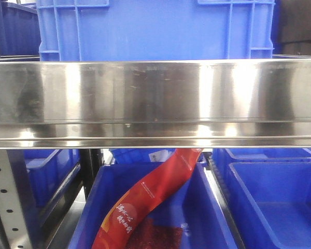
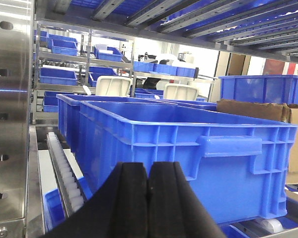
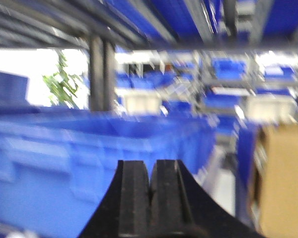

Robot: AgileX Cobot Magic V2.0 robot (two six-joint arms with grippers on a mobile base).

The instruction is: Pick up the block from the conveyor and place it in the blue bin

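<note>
Well, I saw both sets of fingers clenched on nothing. The left fingers (image 2: 149, 198) pressed pad to pad, and just beyond their tips stood a blue bin (image 2: 188, 148), its handle wall facing me. To the left of those fingers ran a roller track (image 2: 64, 173) beside a steel post (image 2: 10, 124); to their right, past the bin, sat a cardboard box (image 2: 288, 129).

The right fingers (image 3: 150, 198) were likewise closed and empty. That view was blurred, but another bin (image 3: 89, 163) lay ahead and to their left, cardboard (image 3: 283, 173) to their right.

From the front camera, a steel rail (image 1: 155, 98) crossed the frame, and below it a red packet (image 1: 145, 202) hung into a lower bin (image 1: 207, 218).

I could find no block in any view.
</note>
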